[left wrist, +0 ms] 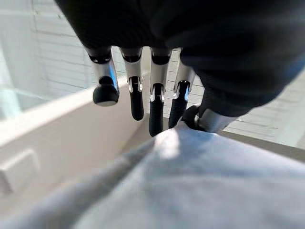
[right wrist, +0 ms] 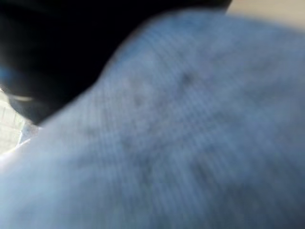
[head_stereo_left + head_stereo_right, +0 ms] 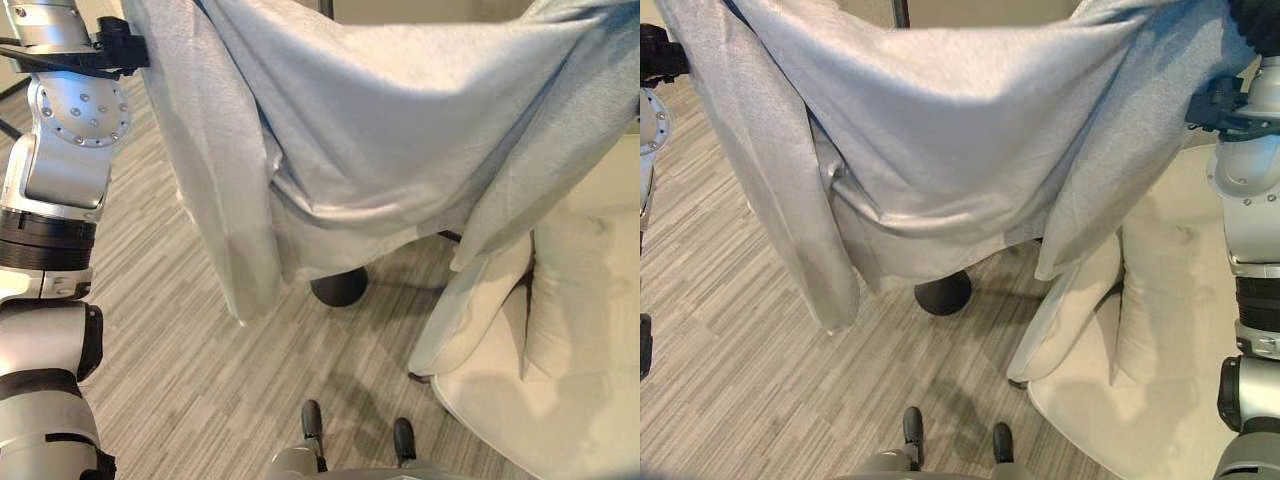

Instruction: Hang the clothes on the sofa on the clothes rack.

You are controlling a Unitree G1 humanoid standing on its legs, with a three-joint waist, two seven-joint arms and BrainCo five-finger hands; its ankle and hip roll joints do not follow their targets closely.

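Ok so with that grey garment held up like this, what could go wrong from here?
1. The grey garment sags in the middle between the raised arms, and its hanging ends reach low, so it may bunch or drape unevenly on the rack.
2. In the left wrist view the left hand's fingers point down above the cloth, with the thumb against it. That hold looks light, so that side might slip.
3. The cloth hangs in front of the black round base, so aiming may be hard.
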